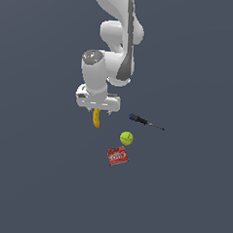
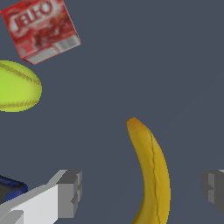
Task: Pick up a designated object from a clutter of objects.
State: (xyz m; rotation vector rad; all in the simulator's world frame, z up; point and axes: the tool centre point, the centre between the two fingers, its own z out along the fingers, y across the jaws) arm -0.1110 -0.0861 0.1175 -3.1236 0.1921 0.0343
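Observation:
The yellow banana (image 1: 96, 119) lies on the dark floor, its upper part hidden under my hand in the exterior view. In the wrist view the banana (image 2: 151, 170) runs lengthwise between my two grey fingers (image 2: 68, 192), with a gap on each side. My gripper (image 1: 97, 111) hangs right over it, open and touching nothing. The rest of the clutter sits nearby: a yellow-green tennis ball (image 1: 126, 137), a red box with a white label (image 1: 117, 156) and a blue-handled screwdriver (image 1: 145, 121).
In the wrist view the tennis ball (image 2: 17, 86) and the red box (image 2: 40, 28) lie beyond the banana's tip. The screwdriver's blue handle (image 2: 11, 188) shows just behind one finger. The floor is plain dark grey all around.

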